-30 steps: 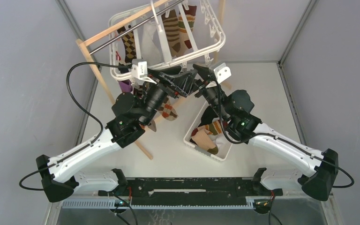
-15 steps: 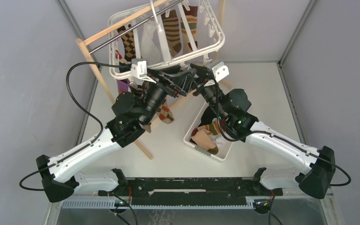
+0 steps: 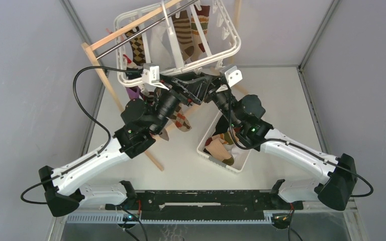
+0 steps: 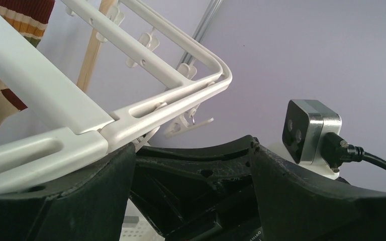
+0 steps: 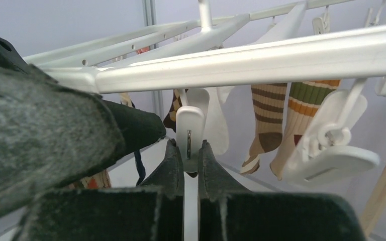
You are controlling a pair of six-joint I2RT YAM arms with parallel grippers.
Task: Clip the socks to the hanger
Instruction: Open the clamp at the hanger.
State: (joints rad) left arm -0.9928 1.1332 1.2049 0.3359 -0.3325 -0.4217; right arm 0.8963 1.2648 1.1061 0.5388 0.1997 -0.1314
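Note:
The white hanger [image 3: 231, 50] hangs tilted from the metal rod, with striped socks [image 3: 183, 32] and an argyle sock [image 3: 137, 47] clipped to it. Both grippers meet under its near rim. My right gripper [image 5: 190, 144] is shut on a small white clip [image 5: 190, 128] hanging from the hanger bar [image 5: 256, 63]; no sock shows in that clip. Striped socks [image 5: 266, 115] hang just behind. My left gripper [image 4: 190, 144] stands wide open, its left finger [image 4: 80, 191] against the underside of the hanger frame [image 4: 171, 100], with nothing of the task between its fingers.
A white slotted basket [image 3: 207, 145] holding more socks [image 3: 223, 140] sits on the table under the right arm. The wooden stand [image 3: 105, 75] leans at the left and carries the metal rod [image 3: 146, 30]. Another free clip [image 5: 331, 143] dangles right of the gripped one.
My right gripper has closed onto the white clip and the right arm has crept left and forward. The hanger has shifted slightly left. The left gripper stays open in place.

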